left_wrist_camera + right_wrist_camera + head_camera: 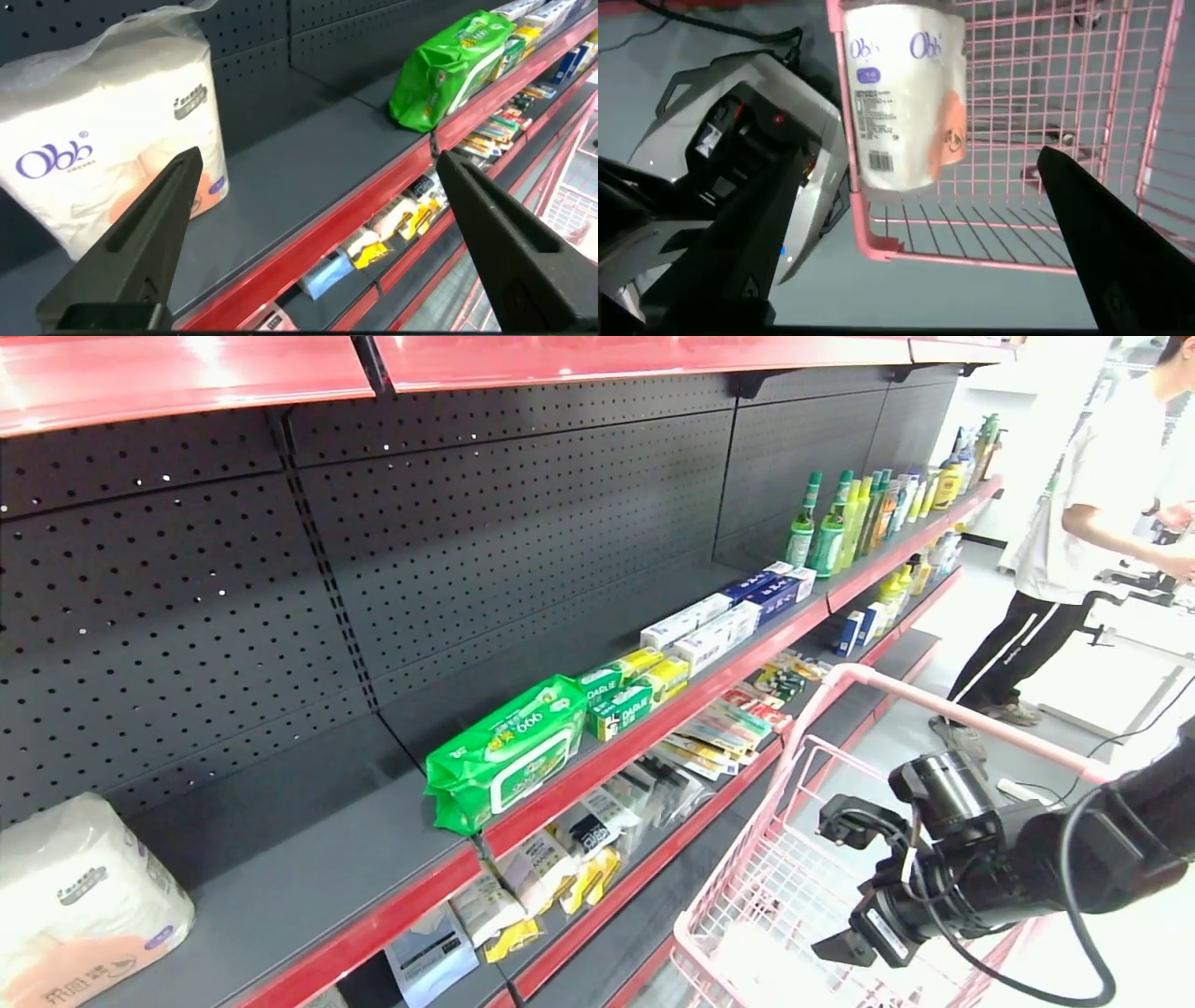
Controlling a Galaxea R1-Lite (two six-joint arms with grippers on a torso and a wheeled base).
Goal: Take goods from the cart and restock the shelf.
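A white toilet paper pack (901, 93) lies in the pink wire cart (971, 254), against its wall. My right gripper (924, 252) hangs open over the cart, a short way from the pack, with nothing between its fingers; the head view shows it (840, 887) above the cart (943, 714) at the lower right. A second toilet paper pack (112, 140) stands on the dark shelf board (299, 177), seen at the far left in the head view (84, 905). My left gripper (313, 252) is open and empty in front of that shelf.
A green wet-wipes pack (509, 751) lies further right on the same shelf, then toothpaste boxes (635, 686) and green bottles (826, 527). Bare board (308, 859) lies between the paper pack and the wipes. The shelf below holds small packets (560, 859).
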